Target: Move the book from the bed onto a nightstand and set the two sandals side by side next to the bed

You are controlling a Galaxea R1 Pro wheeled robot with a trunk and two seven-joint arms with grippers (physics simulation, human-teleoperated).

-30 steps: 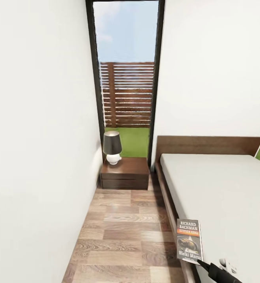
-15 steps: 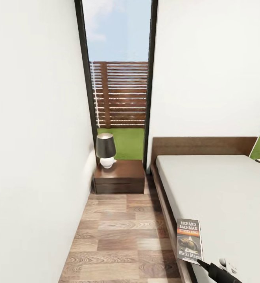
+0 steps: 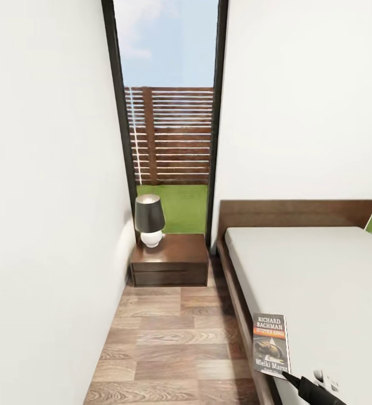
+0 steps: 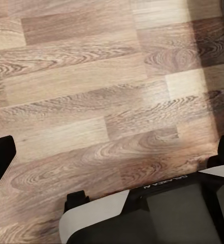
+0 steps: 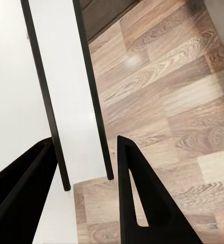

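Observation:
The book, a dark grey paperback with an orange band, stands upright over the bed's near left edge. My right gripper is shut on its lower corner. In the right wrist view the book runs edge-on between the two black fingers. The bed has a white mattress and a brown headboard. The nightstand stands ahead against the window wall, bearing a dark-shaded lamp. My left gripper hangs open over bare wood floor. The sandals are out of view.
A narrow wood-plank aisle runs between the white left wall and the bed frame, up to the nightstand. A tall dark-framed window is behind it. The robot's base shows in the left wrist view.
The head camera has moved, so the room has shifted in the picture and the nightstand now sits further left. The book and right gripper hold the same spot in the view.

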